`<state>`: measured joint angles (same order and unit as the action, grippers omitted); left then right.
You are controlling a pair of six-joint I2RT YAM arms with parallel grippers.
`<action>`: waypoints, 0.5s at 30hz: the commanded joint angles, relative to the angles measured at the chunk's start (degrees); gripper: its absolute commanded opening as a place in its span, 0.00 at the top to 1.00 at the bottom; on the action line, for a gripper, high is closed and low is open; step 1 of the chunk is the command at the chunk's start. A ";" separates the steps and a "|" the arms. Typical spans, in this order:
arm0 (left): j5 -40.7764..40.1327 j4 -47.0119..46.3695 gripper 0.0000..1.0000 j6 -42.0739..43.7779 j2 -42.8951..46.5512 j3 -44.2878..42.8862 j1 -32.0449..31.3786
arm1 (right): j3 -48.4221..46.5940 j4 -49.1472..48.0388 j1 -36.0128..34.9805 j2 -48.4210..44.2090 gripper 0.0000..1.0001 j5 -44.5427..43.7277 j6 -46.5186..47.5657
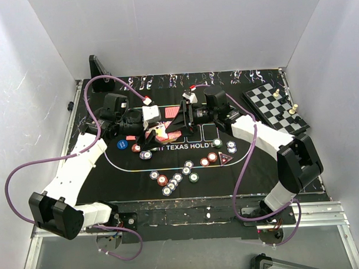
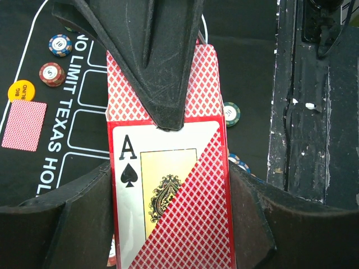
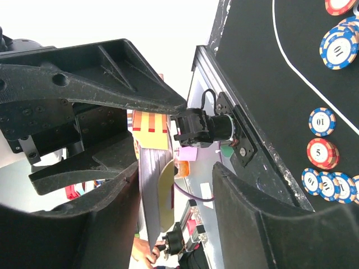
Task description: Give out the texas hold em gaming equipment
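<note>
My left gripper is shut on a red-patterned pack of playing cards with an ace of spades on its face, held above the mat's middle. One finger of my right gripper lies over the pack's far end. In the right wrist view the pack's edge rests against one finger, with a wide gap to the other, so that gripper is open. A yellow button and a face-down card lie on the mat. Poker chips are scattered near the front, beside a dark triangular marker.
A chessboard with pieces sits at the back right, partly on the black mat. White walls close in three sides. Purple cables loop from both arms. More chips lie close to the mat's printed line.
</note>
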<state>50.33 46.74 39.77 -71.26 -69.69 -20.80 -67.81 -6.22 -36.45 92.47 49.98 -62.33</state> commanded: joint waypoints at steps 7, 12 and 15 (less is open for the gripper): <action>1.53 0.28 1.00 0.66 2.45 0.87 -0.21 | 0.57 -0.55 2.34 -3.96 0.61 1.79 0.98; 1.97 -0.51 1.00 0.05 2.36 0.96 -0.30 | 1.98 -0.46 3.31 -5.19 0.63 1.88 1.15; 2.15 -0.95 1.00 -0.57 2.45 0.87 -0.21 | 2.77 -0.64 3.57 -5.54 0.65 2.05 1.24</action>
<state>50.22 47.77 39.79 -71.24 -68.82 -20.82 -66.11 -5.96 -33.08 89.56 50.81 -62.00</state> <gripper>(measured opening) 0.646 0.364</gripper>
